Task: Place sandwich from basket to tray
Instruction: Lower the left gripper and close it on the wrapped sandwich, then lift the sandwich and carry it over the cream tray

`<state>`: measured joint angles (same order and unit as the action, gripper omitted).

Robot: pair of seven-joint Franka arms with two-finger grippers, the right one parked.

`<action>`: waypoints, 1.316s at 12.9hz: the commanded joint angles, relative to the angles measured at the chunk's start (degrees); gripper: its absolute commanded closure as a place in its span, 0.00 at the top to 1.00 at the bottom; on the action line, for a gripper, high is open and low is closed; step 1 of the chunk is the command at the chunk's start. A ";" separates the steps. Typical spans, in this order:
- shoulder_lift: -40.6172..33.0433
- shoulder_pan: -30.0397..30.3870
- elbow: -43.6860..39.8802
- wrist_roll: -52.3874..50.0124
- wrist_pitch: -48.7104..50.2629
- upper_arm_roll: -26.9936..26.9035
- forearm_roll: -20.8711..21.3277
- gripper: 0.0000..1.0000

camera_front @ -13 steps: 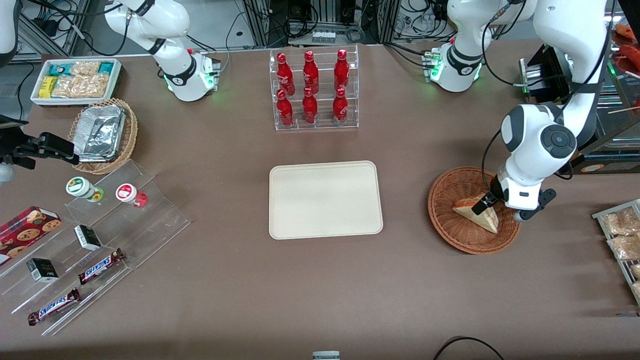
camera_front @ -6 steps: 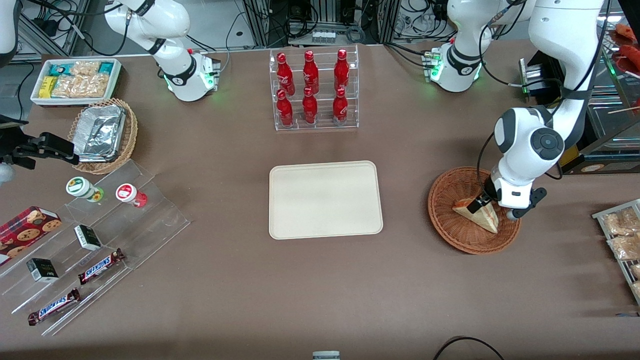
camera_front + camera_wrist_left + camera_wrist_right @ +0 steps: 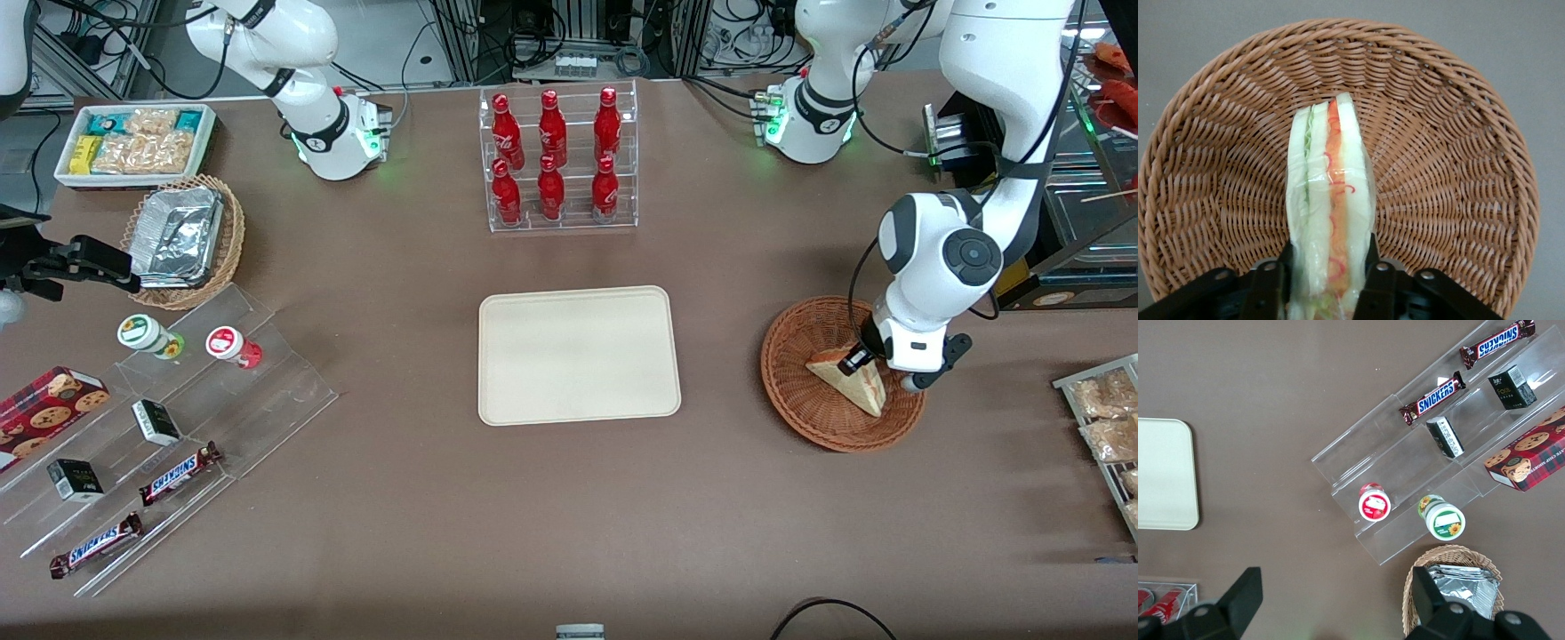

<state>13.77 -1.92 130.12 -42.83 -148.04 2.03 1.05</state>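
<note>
The sandwich [image 3: 849, 380] is a wrapped cream wedge with orange and green layers, standing on edge in the reddish-brown wicker basket [image 3: 796, 391] toward the working arm's end of the table. My gripper [image 3: 861, 361] reaches down into the basket, shut on the sandwich. In the left wrist view the sandwich [image 3: 1330, 200] sits between the two black fingers [image 3: 1275, 283], which press on both its bread faces, with the basket [image 3: 1451, 167] weave beneath. The cream-beige tray [image 3: 578, 354] lies flat at the table's middle with nothing on it.
A clear rack of red bottles [image 3: 556, 160] stands farther from the camera than the tray. A clear stepped display with jars and candy bars [image 3: 169, 418], a tan basket of foil trays [image 3: 185, 238] and a white snack bin [image 3: 133, 142] lie toward the parked arm's end.
The arm's wrist has moved down slightly and the fingers have closed on the sandwich, which has tipped a little in the basket.
</note>
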 commanded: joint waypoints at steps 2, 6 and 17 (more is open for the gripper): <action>-2.69 -0.62 -1.44 -0.94 3.08 0.26 0.18 0.00; -4.28 -1.41 -13.09 -0.41 21.68 2.18 0.62 0.00; -1.91 -24.33 -29.48 -1.20 37.91 3.16 5.36 0.00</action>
<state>10.13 -21.94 102.43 -43.28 -111.15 5.84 4.13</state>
